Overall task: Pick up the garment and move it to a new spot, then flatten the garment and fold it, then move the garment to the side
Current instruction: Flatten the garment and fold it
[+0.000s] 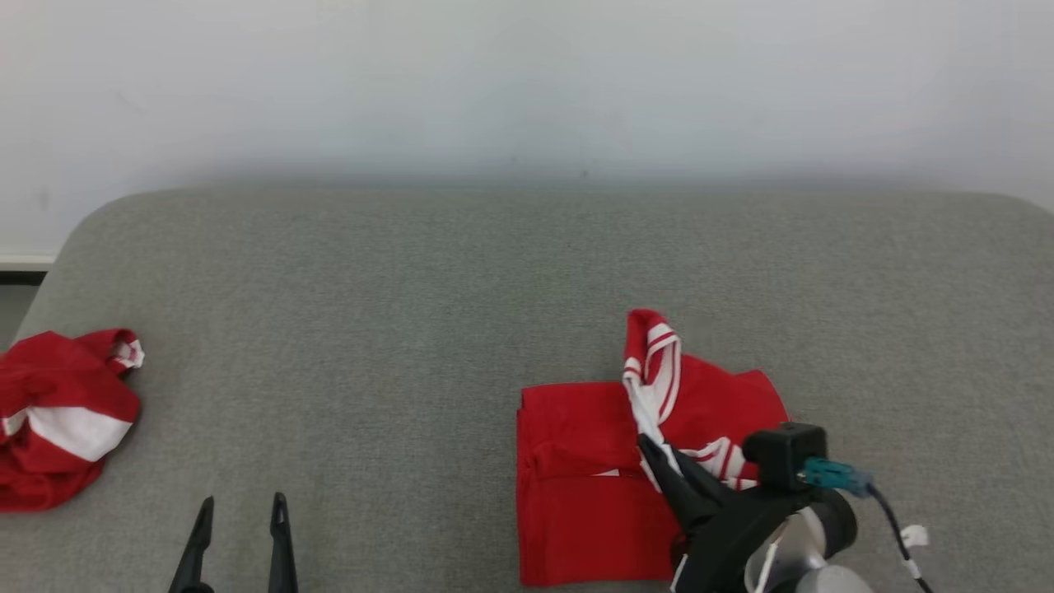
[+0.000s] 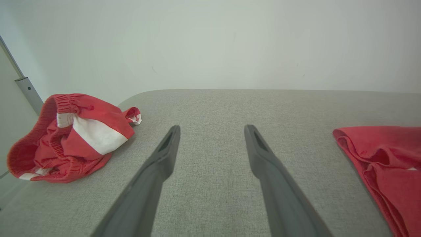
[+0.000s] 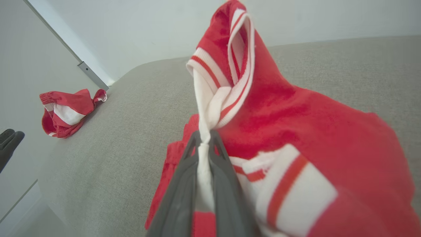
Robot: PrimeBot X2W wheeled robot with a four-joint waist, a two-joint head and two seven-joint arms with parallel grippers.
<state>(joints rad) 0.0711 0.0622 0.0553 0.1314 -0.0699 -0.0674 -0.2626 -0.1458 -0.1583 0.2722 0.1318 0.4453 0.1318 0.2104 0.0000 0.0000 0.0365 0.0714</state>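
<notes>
A red garment with white striped trim [image 1: 593, 478] lies partly folded on the grey cushioned surface [image 1: 461, 313], right of centre. My right gripper [image 1: 650, 449] is shut on its white-striped edge, and that edge [image 3: 223, 82] stands lifted above the rest of the cloth [image 3: 329, 141]. The fingers [image 3: 184, 177] pinch a white strip of fabric. My left gripper [image 1: 239, 515] hovers open at the lower left with nothing between its fingers [image 2: 158, 164]. The red garment's edge [image 2: 384, 158] lies to its right.
A second crumpled red and white garment [image 1: 58, 412] sits at the surface's left edge, also visible as a heap [image 2: 69, 135] in the left wrist view and small [image 3: 67, 112] in the right wrist view. A pale wall [image 1: 527, 82] backs the surface.
</notes>
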